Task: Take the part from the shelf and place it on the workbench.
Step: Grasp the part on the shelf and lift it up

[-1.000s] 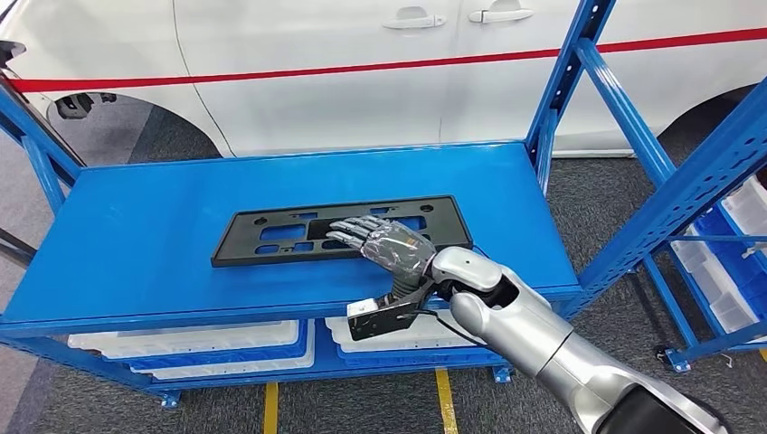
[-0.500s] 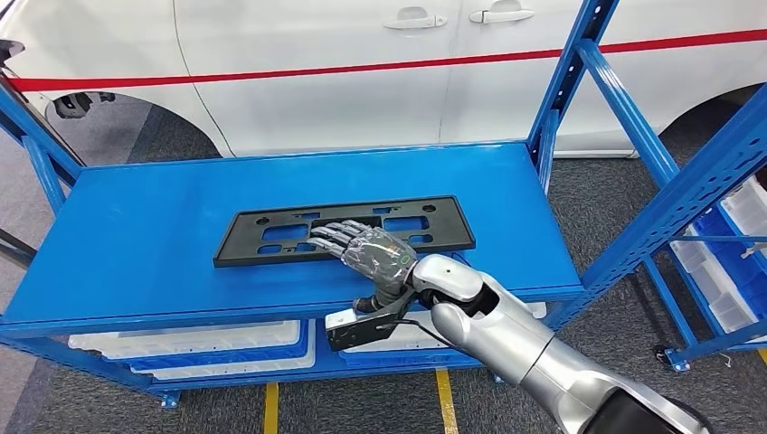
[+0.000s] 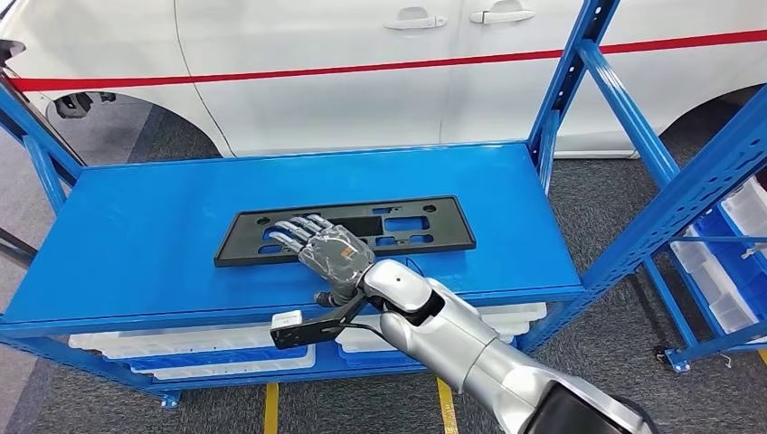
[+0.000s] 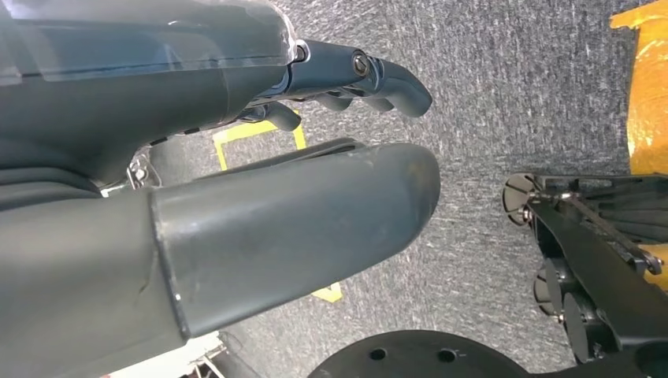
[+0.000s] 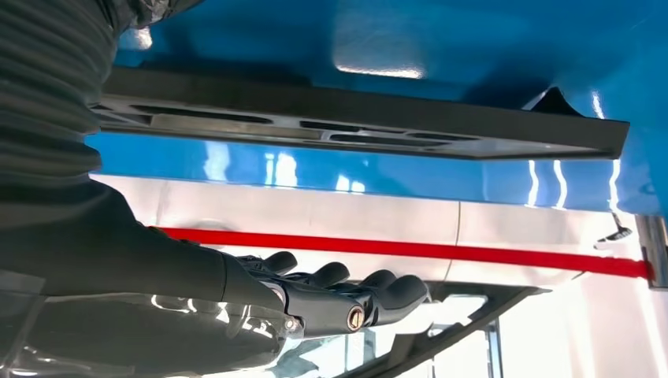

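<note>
Now, right hand: the right hand (image 3: 327, 250) lies palm-down over the part, fingers (image 3: 291, 230) stretched out flat and spread, gripping nothing.
Part: the black part (image 3: 398, 223), a long flat plate with cut-outs, lies flat on the blue shelf (image 3: 136, 244); its left half sits under the fingers, the rest runs off to the hand's right.
Right wrist view: the part (image 5: 354, 134) shows edge-on against the blue board, the fingers (image 5: 370, 293) apart from it.
Left hand: the left hand (image 4: 236, 197) hangs over grey carpet, fingers (image 4: 378, 79) loosely curved, holding nothing.
Beyond the hand: a white car (image 3: 362, 63) with a red stripe.
Beside the hand: a blue upright post (image 3: 565, 77) stands past the part's right end.
Below the hand: white bins (image 3: 190, 348) on the lower level.
</note>
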Controlling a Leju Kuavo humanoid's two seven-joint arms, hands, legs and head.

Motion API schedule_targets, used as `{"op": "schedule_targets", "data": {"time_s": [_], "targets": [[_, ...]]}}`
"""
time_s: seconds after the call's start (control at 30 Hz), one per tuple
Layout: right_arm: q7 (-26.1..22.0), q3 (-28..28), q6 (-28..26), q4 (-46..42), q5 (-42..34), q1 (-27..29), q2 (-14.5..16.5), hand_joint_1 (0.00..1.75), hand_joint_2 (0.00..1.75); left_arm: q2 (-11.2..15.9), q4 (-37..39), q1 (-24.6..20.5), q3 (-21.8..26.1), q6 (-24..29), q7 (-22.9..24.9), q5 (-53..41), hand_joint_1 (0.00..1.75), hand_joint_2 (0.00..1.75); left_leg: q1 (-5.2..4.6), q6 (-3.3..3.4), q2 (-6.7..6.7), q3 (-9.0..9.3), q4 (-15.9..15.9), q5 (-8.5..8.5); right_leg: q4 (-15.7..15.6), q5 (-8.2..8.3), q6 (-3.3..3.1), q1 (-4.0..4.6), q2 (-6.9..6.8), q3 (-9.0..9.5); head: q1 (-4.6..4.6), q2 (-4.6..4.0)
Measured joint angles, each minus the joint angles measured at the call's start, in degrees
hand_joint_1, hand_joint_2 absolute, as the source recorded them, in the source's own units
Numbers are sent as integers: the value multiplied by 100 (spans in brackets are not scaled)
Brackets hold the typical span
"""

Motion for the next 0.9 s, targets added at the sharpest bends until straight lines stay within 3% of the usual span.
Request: {"op": "schedule_targets", "data": {"time_s": [0.27, 0.63, 0.9], "targets": [[54, -4, -152, 1199, -33, -298, 455, 0, 175, 0, 0, -2, -92, -15, -89, -88, 0, 0, -1, 0, 0, 0, 2, 0, -1, 0, 0, -2, 0, 0, 0, 0], [92, -8, -219, 1826, 12, -433, 663, 0, 175, -1, 0, -1, -126, -28, -104, -125, 0, 0, -1, 0, 0, 1, 2, 0, -1, 0, 0, -1, 0, 0, 0, 1], [795, -51, -578, 2384, 525, -600, 660, 0, 175, -2, 0, -1, -128, -34, -115, -168, 0, 0, -2, 0, 0, 3, 3, 0, -1, 0, 0, -1, 1, 0, 0, 1]]}}
